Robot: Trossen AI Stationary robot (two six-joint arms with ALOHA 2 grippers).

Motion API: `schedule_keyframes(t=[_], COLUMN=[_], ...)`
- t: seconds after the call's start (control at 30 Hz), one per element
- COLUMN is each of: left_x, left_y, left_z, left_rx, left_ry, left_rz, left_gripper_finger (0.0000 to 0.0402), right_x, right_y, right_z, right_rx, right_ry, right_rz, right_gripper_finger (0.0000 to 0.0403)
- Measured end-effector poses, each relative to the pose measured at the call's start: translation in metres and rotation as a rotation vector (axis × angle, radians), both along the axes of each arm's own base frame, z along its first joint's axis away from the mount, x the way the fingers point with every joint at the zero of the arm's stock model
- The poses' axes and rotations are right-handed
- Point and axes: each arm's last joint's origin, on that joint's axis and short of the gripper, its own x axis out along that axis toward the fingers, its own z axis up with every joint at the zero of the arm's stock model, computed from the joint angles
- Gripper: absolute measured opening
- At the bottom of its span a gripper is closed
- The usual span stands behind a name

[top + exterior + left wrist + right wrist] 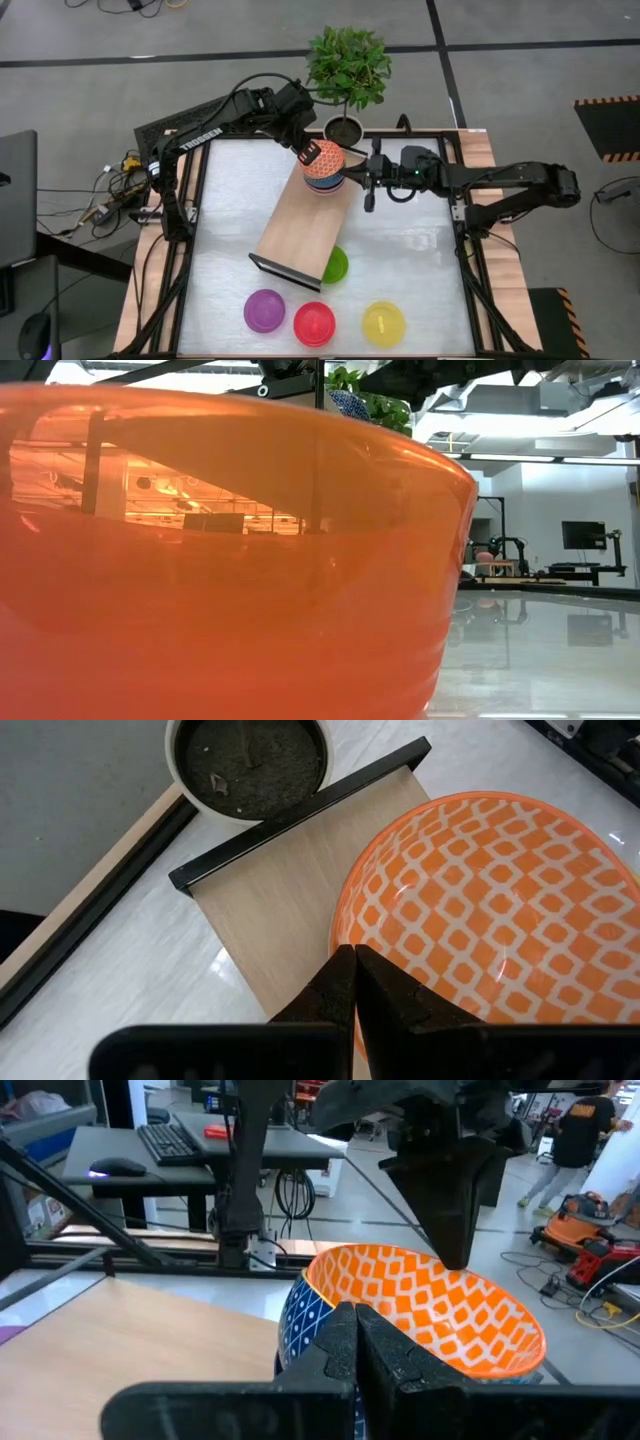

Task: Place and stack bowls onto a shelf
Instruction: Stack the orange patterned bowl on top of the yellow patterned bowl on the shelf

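The light-wood shelf (295, 225) lies slantwise on the white table. A stack of patterned bowls (323, 172) stands on its far end, with an orange-white bowl (480, 910) on top, nested in a blue-white bowl (300, 1320). My left gripper (310, 153) is shut on the top bowl's rim. My right gripper (353, 183) is shut, its tips at the stack's right side (355, 1315); I cannot tell whether it touches. Purple (264, 310), red (314, 323) and yellow (384, 323) bowls stand near the front edge. A green bowl (337, 265) sits beside the shelf. My left gripper pinches the orange-white bowl's rim (338, 935) on its far-left side, one finger inside the bowl and one outside. The fingers (450, 1230) come from above, pointing down. The bowl sits tilted in the blue-white bowl below it.
The white plant pot (345, 128) with its green plant stands just beyond the shelf's far end, close to both grippers. The red bowl (200, 560) fills most of the low view. A dark frame (200, 200) borders the table.
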Motion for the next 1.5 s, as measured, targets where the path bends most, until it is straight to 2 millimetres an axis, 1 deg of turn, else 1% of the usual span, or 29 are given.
schedule_keyframes(t=[0.1,0.27,0.5,0.87,1.23,1.5], left_x=[0.0,0.001,0.002,0.003,0.003,0.005], left_y=[0.0,0.0,0.001,0.001,0.001,0.001], left_z=[0.0,0.0,0.001,0.002,0.002,0.004], left_rx=[0.0,0.003,0.005,0.013,0.01,0.001], left_ry=[0.0,-0.007,-0.021,-0.035,-0.038,-0.068], left_rz=[0.0,0.001,-0.002,-0.001,0.007,-0.004], left_gripper_finger=[0.0,0.0,0.0,0.0,0.0,0.0], right_x=[0.0,0.003,0.003,0.002,0.002,0.001], right_y=[-0.002,-0.007,-0.003,-0.002,-0.003,-0.003], right_z=[0.001,-0.004,-0.007,-0.012,-0.013,-0.017], right_rx=[-0.001,0.009,0.016,0.027,0.027,0.033], right_ry=[-0.007,0.01,0.041,0.1,0.105,0.141], right_rz=[-0.008,-0.007,0.009,0.01,0.006,0.005], right_gripper_finger=[0.002,0.002,0.002,0.002,0.002,0.002])
